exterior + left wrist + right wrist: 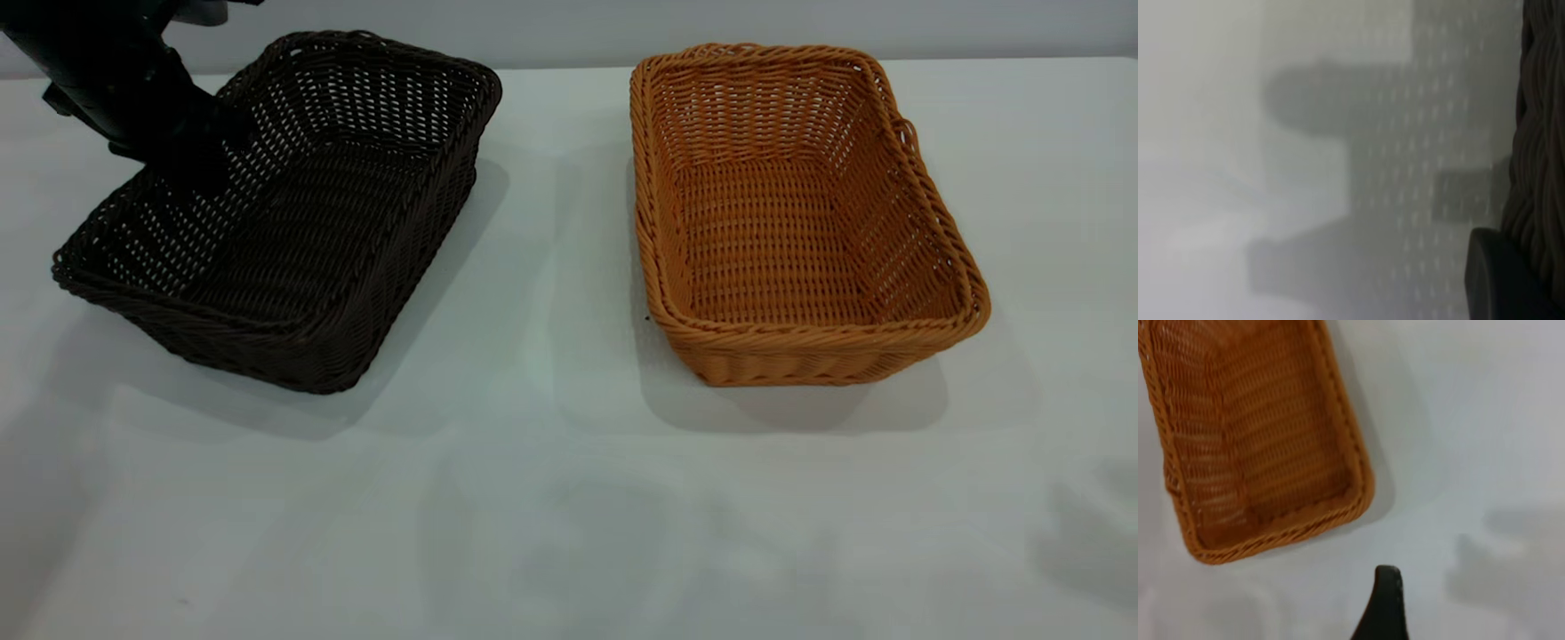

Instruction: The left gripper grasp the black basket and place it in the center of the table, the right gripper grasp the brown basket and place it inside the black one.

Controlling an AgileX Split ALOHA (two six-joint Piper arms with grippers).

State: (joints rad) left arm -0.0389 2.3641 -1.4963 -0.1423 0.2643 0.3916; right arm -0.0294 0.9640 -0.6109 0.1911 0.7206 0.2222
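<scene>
The black basket sits at the table's far left, turned at an angle. My left gripper reaches down from the top left onto the basket's left long rim and is shut on it. In the left wrist view one finger presses against the braided rim. The brown basket stands flat at the far right and also shows in the right wrist view. The right gripper hovers above the table beside the brown basket, clear of it. Only one finger of it shows, with nothing against it.
A wide strip of bare white table lies between the two baskets and across the whole near half. A grey wall runs behind the table's far edge.
</scene>
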